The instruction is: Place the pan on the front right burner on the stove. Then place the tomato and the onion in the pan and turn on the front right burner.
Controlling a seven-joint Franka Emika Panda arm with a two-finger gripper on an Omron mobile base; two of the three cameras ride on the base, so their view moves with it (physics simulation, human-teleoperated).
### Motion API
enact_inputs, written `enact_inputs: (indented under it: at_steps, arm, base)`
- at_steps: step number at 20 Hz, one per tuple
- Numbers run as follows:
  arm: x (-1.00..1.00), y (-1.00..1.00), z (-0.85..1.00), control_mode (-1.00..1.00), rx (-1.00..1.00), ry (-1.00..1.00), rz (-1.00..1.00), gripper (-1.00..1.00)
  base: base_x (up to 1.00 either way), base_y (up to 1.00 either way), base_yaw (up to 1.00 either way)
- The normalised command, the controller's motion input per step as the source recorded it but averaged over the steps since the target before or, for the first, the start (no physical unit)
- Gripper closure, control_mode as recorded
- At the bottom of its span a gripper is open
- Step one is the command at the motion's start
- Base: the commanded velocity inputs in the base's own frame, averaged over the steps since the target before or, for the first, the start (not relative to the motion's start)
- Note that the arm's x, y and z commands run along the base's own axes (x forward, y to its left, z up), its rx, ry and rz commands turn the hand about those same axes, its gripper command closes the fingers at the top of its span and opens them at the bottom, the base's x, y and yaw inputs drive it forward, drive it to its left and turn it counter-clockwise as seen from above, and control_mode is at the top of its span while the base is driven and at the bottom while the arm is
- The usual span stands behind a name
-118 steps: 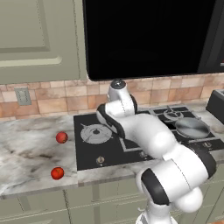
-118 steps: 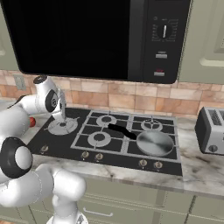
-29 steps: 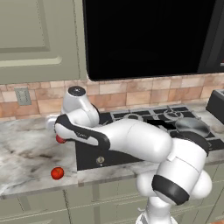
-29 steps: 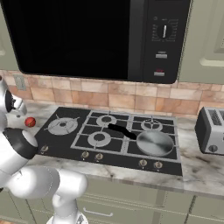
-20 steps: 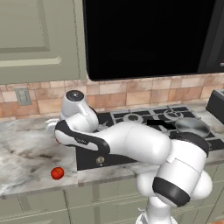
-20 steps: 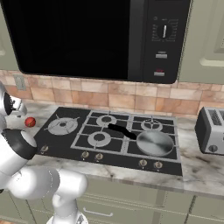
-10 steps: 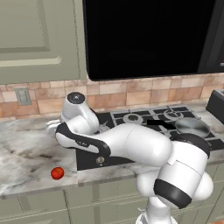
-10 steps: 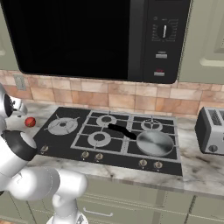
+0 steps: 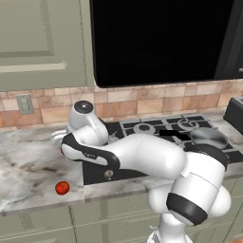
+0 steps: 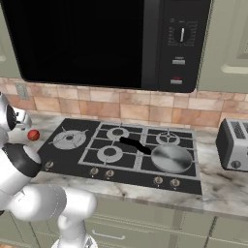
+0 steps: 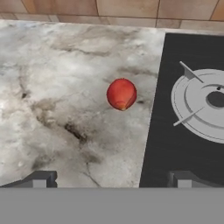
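Nearest the counter's front edge, left of the stove (image 10: 121, 155), a small red ball (image 9: 61, 188) lying alone on the marble counter (image 9: 28, 166), seen in the left base view. Farther back, a second red ball (image 11: 121, 94) on the marble just beside the stove's left edge, not touching the glass; also visible as a red dot (image 10: 33, 135) in the right base view, left of the large star-shaped burner (image 10: 69, 139). Which ball is tomato and which onion: cannot tell. Gripper (image 11: 109, 178) hanging above the far ball, jaws spread wide, nothing between them, tips (image 11: 40, 178) well apart at the bottom of the hand view. Hand view adds the ball's pointed underside and bare marble all around it, room on every side but the stove edge to its right. Right base view adds the far end of the stove: pan (image 10: 171, 158) sitting on the front right burner, black handle pointing back and left toward the stove's middle. Knobs (image 10: 167, 182) along the near edge. Toaster (image 10: 234, 144) on the counter to the right of the stove, apart from it. Tiled wall behind, dark microwave (image 10: 97, 43) overhead.
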Motion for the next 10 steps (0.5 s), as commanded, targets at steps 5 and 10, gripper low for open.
enact_inputs:
  at_steps: [5, 10]
  arm:
    - [0.11, -0.01, -0.12, -1.0, 0.0, 0.0, 0.0, -1.0]
    - [0.11, -0.02, -0.13, -1.0, 0.0, 0.0, 0.0, -1.0]
  base:
    - [0.0, 0.0, 0.0]
    - [0.0, 0.0, 0.0]
